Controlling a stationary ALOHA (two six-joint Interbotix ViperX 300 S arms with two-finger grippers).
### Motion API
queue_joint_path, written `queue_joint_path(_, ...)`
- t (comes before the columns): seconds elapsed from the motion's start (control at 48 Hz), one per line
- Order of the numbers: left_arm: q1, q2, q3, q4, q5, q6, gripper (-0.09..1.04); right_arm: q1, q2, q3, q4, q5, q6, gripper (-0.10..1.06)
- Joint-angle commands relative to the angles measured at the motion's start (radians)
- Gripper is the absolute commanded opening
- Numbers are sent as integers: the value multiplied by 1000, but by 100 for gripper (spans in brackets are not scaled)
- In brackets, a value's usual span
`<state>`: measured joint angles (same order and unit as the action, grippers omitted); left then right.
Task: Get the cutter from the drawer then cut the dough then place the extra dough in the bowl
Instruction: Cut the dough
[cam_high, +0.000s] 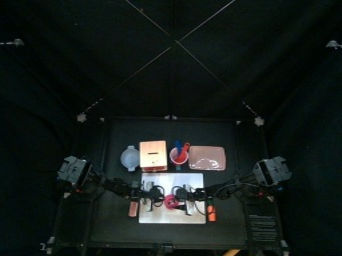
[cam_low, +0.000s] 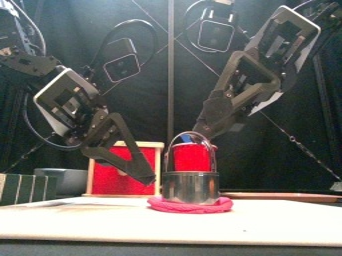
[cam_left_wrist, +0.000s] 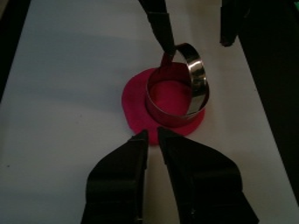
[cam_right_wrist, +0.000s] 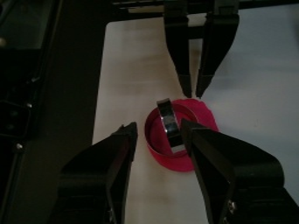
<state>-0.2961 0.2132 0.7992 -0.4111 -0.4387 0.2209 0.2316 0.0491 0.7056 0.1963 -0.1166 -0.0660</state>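
Note:
A flat pink dough disc (cam_low: 190, 206) lies on the white cutting board (cam_high: 191, 180). The round metal cutter (cam_low: 194, 186) stands on the dough, its flat metal handle (cam_low: 191, 139) arching above it. My right gripper (cam_right_wrist: 163, 131) hangs open just over the cutter (cam_right_wrist: 167, 118), its jaws to either side of the handle. My left gripper (cam_left_wrist: 153, 138) is down at the dough's (cam_left_wrist: 163, 96) edge with its jaws drawn together on the rim. In the front view both arms slant in toward the cutter, the left gripper (cam_low: 147, 175) low beside it.
Behind the board stand the wooden box (cam_high: 154, 155) with its red drawer front (cam_low: 127, 170), the blue-grey bowl (cam_high: 130, 157), the red cup (cam_high: 181, 152) and the pink tray (cam_high: 209, 157). Bare board (cam_left_wrist: 70, 131) lies around the dough.

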Motion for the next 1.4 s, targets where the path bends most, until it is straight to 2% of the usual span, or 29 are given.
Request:
queue_joint_path(0.021,-3,-6,-38,9,-11,2,57,-18,-29,-34,-49,31,2,81)
queue_joint_path(0.229,-5,23,-44,15,-11,-2,57,-60,-12,-69,-91,98,-2,81)
queue_joint_path(0.458,-14,43,-41,6,-11,-2,56,-52,26,-114,-109,169,0,77)
queue_joint_path(0.938,-14,55,-41,3,-11,-2,56,-41,41,-143,-109,216,0,52)
queue_joint_path(1.396,-14,71,-46,2,0,-5,54,-34,17,-155,-109,221,0,49)
